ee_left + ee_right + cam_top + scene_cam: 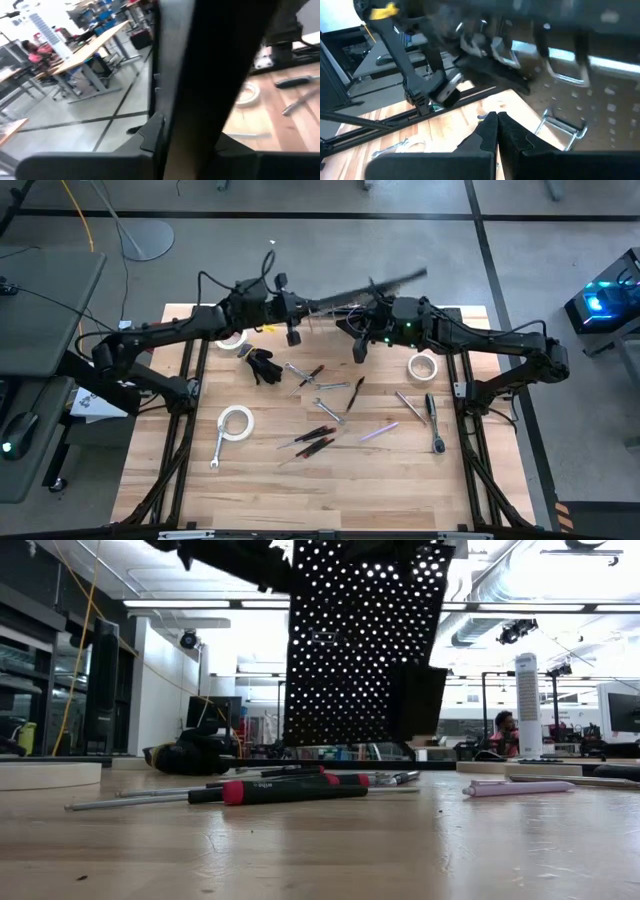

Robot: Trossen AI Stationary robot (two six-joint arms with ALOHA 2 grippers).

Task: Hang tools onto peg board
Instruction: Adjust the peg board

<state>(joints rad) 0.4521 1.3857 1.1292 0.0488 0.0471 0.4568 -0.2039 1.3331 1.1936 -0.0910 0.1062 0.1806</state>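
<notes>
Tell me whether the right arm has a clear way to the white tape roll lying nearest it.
Probably yes. The right tool is shut and holds nothing, and the tape roll lies flat on open wood close beside that arm, with nothing over it. The peg board sits farther back.

Both arms are black, made of long slim links with thick joints. Thin black cables loop over the left arm. A small green light shines on the right arm near its wrist.
</notes>
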